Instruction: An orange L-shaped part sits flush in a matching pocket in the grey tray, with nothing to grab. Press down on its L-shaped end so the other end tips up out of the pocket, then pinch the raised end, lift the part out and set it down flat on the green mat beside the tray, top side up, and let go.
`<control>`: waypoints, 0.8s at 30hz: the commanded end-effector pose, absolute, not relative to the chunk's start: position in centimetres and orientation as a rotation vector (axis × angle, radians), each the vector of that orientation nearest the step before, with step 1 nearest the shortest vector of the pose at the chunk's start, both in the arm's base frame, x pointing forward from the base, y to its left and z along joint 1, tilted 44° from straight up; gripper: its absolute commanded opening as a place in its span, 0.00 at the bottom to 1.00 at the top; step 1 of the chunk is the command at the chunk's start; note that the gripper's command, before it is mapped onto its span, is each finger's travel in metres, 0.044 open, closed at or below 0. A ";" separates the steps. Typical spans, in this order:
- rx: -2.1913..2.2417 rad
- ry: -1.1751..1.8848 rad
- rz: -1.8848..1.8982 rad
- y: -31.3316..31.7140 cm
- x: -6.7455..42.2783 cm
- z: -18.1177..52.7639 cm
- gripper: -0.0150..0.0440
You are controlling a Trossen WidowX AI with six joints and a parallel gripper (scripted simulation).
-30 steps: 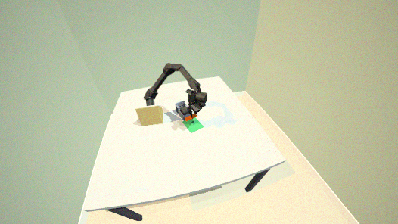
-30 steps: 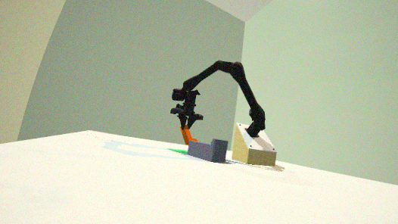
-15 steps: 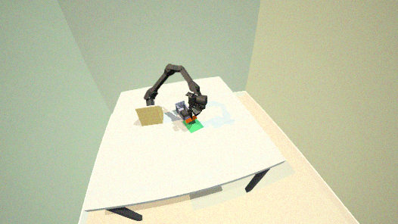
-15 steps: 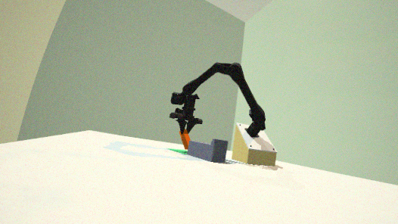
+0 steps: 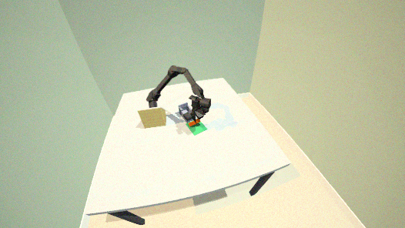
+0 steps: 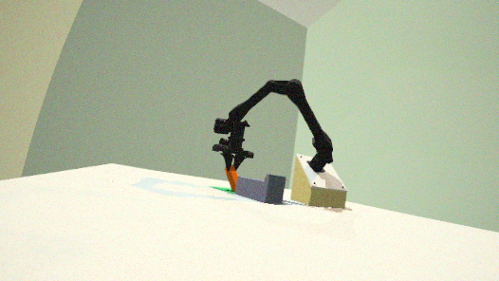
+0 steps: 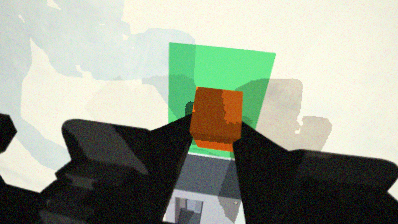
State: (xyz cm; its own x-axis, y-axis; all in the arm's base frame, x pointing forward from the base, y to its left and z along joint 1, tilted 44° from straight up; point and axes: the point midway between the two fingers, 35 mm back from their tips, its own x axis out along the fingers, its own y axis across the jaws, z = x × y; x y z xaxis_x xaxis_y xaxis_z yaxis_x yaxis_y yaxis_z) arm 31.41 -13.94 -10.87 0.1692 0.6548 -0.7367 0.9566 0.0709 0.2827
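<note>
The orange L-shaped part (image 5: 192, 124) (image 6: 231, 179) (image 7: 210, 111) stands steeply, its upper end between the fingertips. Its lower end is down at the green mat (image 5: 199, 131) (image 6: 219, 189) (image 7: 225, 67), on the side near the tray; whether it touches the mat or the tray wall cannot be told. My gripper (image 5: 195, 120) (image 6: 231, 168) (image 7: 214, 121) is shut on the part's upper end and points down. The grey tray (image 5: 182, 105) (image 6: 251, 189) (image 7: 207, 172) is right beside the part. Part of its pocket shows in the wrist view, without the part in it.
The arm's wedge-shaped base block (image 5: 153, 118) (image 6: 327, 197) stands beyond the tray from the mat. The arm (image 5: 177, 70) (image 6: 285, 86) arches over the tray. The tray's raised end block (image 6: 275, 190) faces the base. Shadows of the arm fall around the mat.
</note>
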 end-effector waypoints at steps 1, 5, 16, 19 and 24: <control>1.658 1.560 -0.483 -14.0 31.4 -10.9 0.52; 1.658 1.560 -0.484 -14.2 31.4 -10.6 0.70; 1.669 1.554 -0.490 -19.7 29.9 -4.7 0.93; 1.682 1.539 -0.495 -19.5 30.0 -5.2 0.93; 1.682 1.539 -0.495 -19.5 30.0 -5.2 0.93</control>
